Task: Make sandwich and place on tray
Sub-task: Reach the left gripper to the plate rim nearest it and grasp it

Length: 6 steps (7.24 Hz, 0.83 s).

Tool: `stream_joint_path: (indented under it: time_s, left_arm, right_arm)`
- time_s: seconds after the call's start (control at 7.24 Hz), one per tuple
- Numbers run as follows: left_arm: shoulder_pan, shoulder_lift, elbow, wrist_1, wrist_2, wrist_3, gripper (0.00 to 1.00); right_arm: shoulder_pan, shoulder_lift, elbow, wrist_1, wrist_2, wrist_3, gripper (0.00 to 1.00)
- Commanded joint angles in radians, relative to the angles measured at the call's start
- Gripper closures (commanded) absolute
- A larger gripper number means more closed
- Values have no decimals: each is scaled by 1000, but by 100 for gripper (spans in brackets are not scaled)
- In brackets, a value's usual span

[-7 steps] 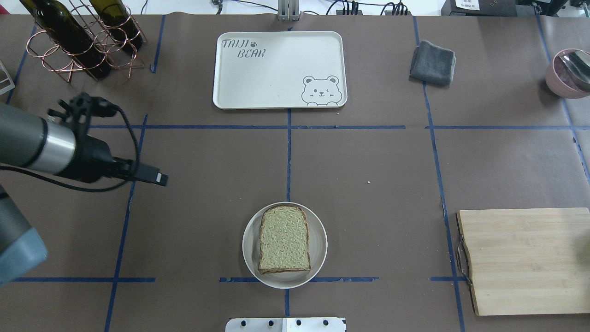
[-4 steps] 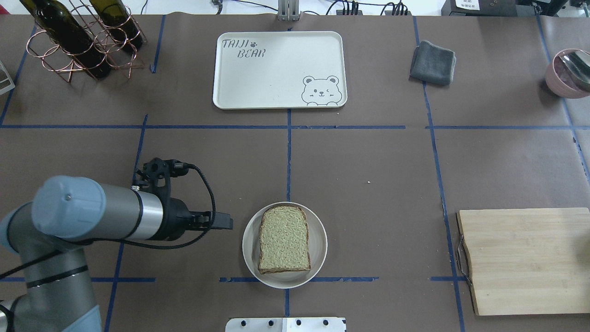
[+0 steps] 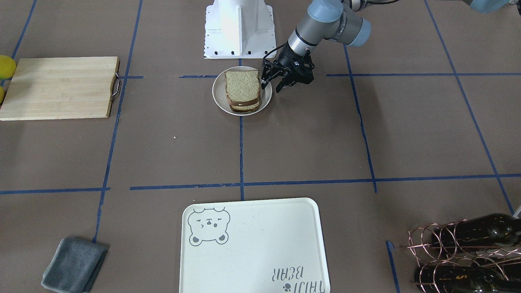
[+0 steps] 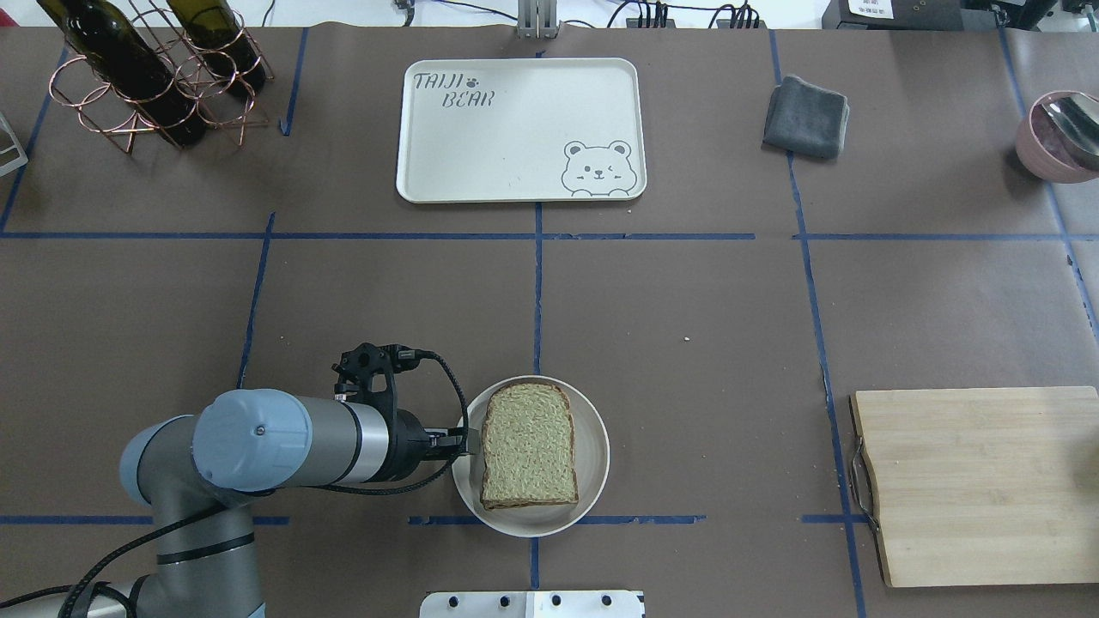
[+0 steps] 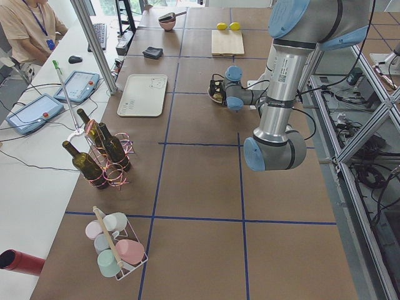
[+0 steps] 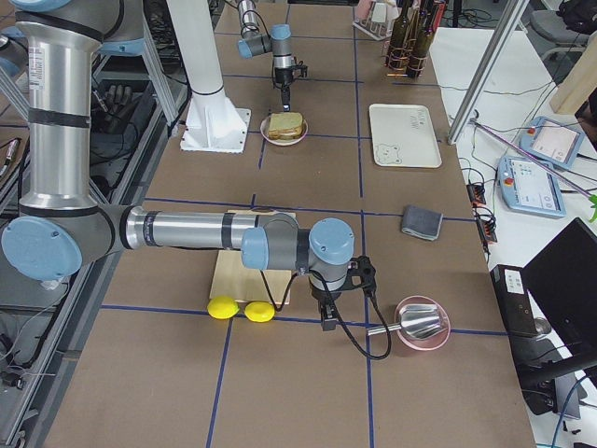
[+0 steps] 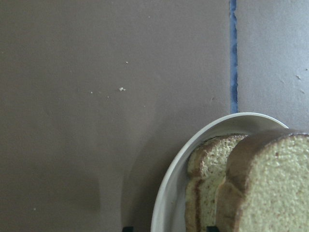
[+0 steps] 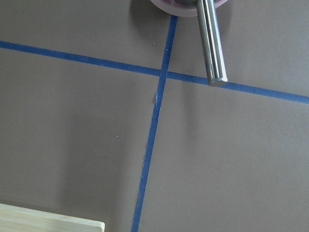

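Note:
The sandwich (image 4: 528,445) lies on a round white plate (image 4: 592,481) near the robot's base: two speckled tan slices stacked, with the lower slice's pale face showing in the front-facing view (image 3: 243,91). My left gripper (image 3: 272,85) is half open and closing, low at the plate's left rim (image 4: 459,442). In the left wrist view the rim (image 7: 169,193) runs between the two fingertips and the sandwich (image 7: 251,183) is close. The cream tray (image 4: 515,129) with the bear drawing sits at the far middle and holds nothing. My right gripper (image 6: 328,322) hangs beside a pink bowl; I cannot tell its state.
A wooden cutting board (image 4: 979,481) lies at the right, with two lemons (image 6: 238,309) past it. A folded grey cloth (image 4: 807,116) is far right. A copper wine rack with bottles (image 4: 146,73) stands far left. The pink bowl (image 4: 1052,142) holds a metal ladle (image 8: 210,41).
My left arm has swung in from the far left and come down towards the plate. Its gripper now sits at the plate's left rim. The sandwich and tray have not moved.

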Motion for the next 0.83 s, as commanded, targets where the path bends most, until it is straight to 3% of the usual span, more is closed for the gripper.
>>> stream_joint_path:
  time_s: [0.0, 0.41, 0.55, 0.69]
  left_arm:
    - [6, -5, 24, -8, 1, 0, 47]
    - [13, -7, 32, -9, 1, 0, 63]
    - [13, -7, 32, -9, -1, -1, 75]
    - [14, -7, 30, -9, -1, 0, 94]
  right_arm:
    - [0, 1, 1, 0, 0, 0, 0]
    - [0, 1, -1, 0, 0, -1, 0]
    - [0, 1, -1, 0, 0, -5, 0]
    - [0, 1, -1, 0, 0, -5, 0]
